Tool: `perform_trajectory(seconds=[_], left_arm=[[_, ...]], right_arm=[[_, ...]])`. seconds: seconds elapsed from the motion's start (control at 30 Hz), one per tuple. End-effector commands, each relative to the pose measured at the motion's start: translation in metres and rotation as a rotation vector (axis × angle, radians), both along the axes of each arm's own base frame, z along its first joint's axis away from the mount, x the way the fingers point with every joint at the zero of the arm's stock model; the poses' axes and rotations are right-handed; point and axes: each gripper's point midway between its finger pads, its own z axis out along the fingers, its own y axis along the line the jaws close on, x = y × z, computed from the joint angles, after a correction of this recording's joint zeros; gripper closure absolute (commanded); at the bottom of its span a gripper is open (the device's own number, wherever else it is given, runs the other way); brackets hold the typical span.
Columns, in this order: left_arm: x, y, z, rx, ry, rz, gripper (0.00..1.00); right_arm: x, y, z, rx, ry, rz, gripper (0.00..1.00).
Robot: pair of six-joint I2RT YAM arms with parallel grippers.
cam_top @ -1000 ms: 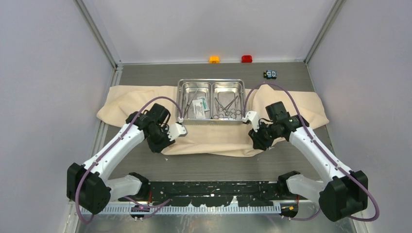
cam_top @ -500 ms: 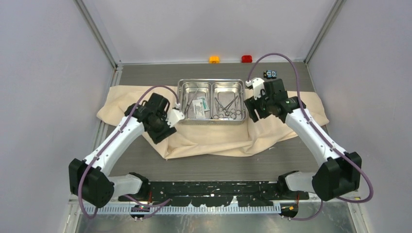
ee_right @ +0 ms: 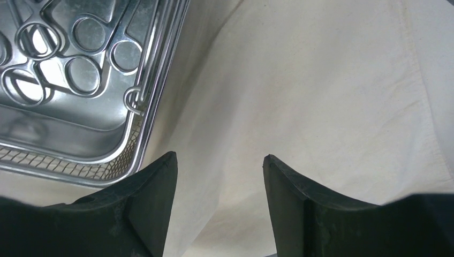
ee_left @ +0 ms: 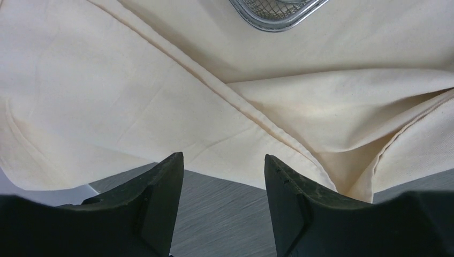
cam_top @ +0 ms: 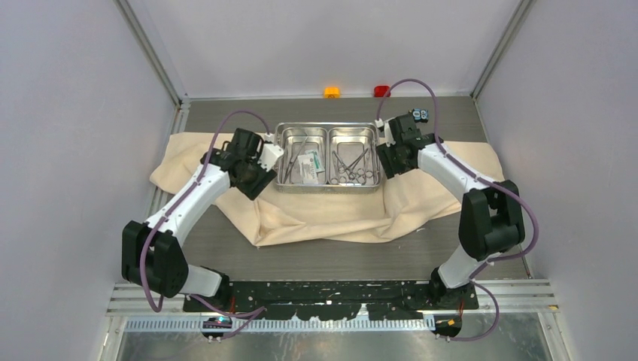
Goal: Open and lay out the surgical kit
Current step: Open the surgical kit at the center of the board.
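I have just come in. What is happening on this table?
Two robot arms are laying out a surgical kit. The beige cloth is spread open on the table, its near edge rumpled, and the steel tray sits on it with clamps and a packet inside. The left gripper and right gripper hover open over the cloth, one at each end of the tray, holding nothing.

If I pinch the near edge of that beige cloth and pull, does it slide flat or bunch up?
Probably bunches: the cloth lies in soft folds and creases, so it looks floppy. The steel tray sits on it and would likely pin the middle, so only the loose edge should follow. It looks thin, so likely light.
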Motion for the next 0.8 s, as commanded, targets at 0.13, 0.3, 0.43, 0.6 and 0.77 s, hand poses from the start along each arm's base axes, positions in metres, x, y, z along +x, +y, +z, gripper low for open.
perform_trajectory(seconds=[0.13,0.3,0.43,0.6,0.77], left_arm=[[0.026,-0.005,0.022,-0.047,-0.119,0.043,0.41],[0.034,0.005,0.024,-0.043,-0.145,0.090,0.39],[0.048,0.016,0.023,-0.074,-0.150,0.164,0.33],[0.065,0.024,0.000,-0.107,-0.056,0.250,0.31],[0.093,0.034,-0.023,-0.056,-0.027,0.322,0.31]], right_arm=[[0.031,0.002,-0.008,0.008,-0.013,-0.055,0.36],[0.038,0.000,-0.022,0.011,0.020,-0.065,0.42],[0.041,-0.007,-0.032,0.029,0.048,-0.090,0.54],[0.041,-0.024,-0.033,0.104,0.087,-0.146,0.84],[0.035,-0.051,-0.014,0.131,0.047,-0.210,1.00]])
